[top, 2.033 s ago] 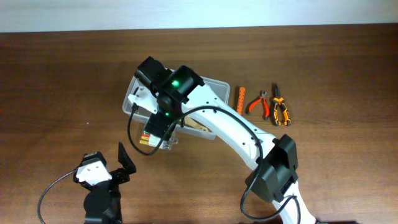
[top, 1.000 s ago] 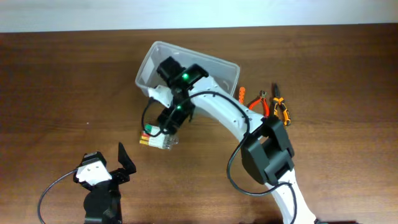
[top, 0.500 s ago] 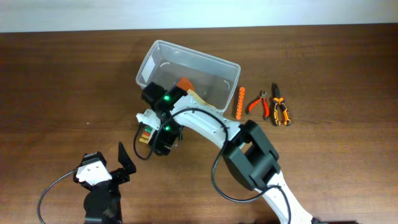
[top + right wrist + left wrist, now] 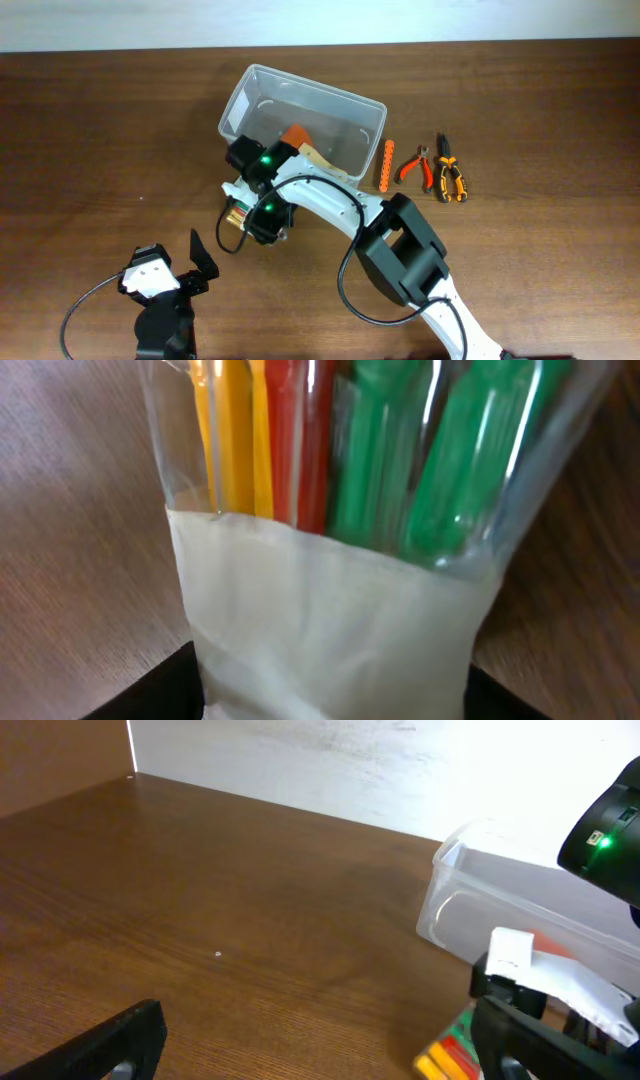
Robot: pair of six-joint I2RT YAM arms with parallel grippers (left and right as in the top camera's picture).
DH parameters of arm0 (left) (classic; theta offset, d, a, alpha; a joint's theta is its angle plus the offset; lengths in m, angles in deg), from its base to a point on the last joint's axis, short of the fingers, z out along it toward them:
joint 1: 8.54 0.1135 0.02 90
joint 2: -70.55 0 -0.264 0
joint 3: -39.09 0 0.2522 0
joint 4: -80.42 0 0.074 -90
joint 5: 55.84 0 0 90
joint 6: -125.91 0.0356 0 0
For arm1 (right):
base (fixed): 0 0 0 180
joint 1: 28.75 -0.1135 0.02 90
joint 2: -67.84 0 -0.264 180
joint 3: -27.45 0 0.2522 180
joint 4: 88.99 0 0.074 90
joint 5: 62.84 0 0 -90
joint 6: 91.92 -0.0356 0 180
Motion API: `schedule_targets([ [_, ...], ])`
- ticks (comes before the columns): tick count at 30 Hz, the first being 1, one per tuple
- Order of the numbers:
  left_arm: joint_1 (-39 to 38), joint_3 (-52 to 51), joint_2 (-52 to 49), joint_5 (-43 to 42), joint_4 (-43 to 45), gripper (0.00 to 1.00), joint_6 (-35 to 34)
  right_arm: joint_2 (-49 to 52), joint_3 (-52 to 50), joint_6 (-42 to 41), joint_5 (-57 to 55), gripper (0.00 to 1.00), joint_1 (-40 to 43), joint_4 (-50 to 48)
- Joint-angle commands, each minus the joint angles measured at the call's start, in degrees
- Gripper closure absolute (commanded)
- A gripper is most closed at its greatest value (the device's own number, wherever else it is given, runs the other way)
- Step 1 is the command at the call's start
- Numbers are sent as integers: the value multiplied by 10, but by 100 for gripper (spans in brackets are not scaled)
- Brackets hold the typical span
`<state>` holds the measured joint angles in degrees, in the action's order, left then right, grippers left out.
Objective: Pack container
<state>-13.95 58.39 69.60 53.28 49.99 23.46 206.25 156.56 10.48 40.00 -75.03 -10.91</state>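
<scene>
A clear plastic container (image 4: 236, 108) stands at the table's middle back and holds an orange item (image 4: 295, 134); it also shows in the left wrist view (image 4: 480, 910). A clear packet of yellow, red and green tools (image 4: 236, 214) lies on the table just in front of it. My right gripper (image 4: 262, 220) is low over the packet, with its open fingers (image 4: 330, 695) straddling the packet's white end (image 4: 330, 610). My left gripper (image 4: 195, 268) is open and empty at the front left (image 4: 320, 1060), with the packet (image 4: 455, 1055) to its right.
To the right of the container lie an orange strip (image 4: 386, 165), red-handled pliers (image 4: 415, 166) and orange-and-black pliers (image 4: 450, 180). A white wall runs along the table's far edge.
My right arm came almost straight down onto the packet. The container now sits farther back than two seconds ago. The left arm has not moved.
</scene>
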Motion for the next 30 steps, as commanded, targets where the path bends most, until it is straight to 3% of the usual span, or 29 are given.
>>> schedule_targets([
  [1,-2,-2,3,2,0,1,5,20,3,-12,-76,43,31,25],
  [7,-2,-2,3,2,0,1,5,-11,102,-12,-75,45,57,97],
  [14,-2,-2,3,2,0,1,5,-37,290,-12,-75,45,54,170],
  [17,-2,-2,3,2,0,1,5,-37,313,-11,-75,44,54,169],
  [21,-2,-2,3,2,0,1,5,-30,265,-23,-55,43,54,165],
  [23,-2,-2,3,2,0,1,5,-30,219,-23,-47,32,51,149],
  [30,-2,-2,3,2,0,1,5,-30,28,-24,-47,19,49,62],
])
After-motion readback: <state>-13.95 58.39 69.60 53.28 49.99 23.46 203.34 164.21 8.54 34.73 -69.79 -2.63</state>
